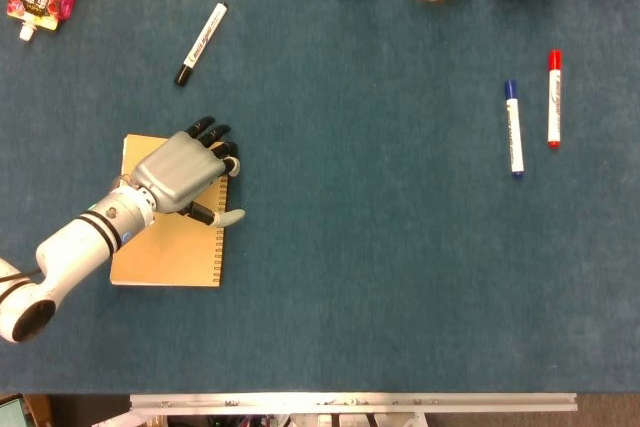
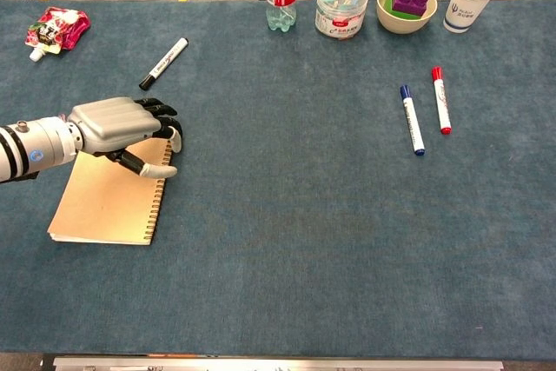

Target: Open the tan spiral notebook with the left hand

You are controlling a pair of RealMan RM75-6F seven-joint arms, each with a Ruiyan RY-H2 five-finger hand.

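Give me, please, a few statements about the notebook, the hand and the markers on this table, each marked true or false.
1. The tan spiral notebook lies closed. True.
2. The left hand is over the notebook's spiral-side far corner. True.
3. The black marker lies on the notebook. False: it lies apart on the table, beyond it.
4. The blue marker and red marker lie side by side. True.
5. The left hand holds a marker. False: it holds nothing.

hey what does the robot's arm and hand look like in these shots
Only the left arm shows: a smooth white cylindrical forearm with black bands near the wrist and a small blue mark. The left hand has a ridged silver-grey metallic back, black fingers and pale tips.
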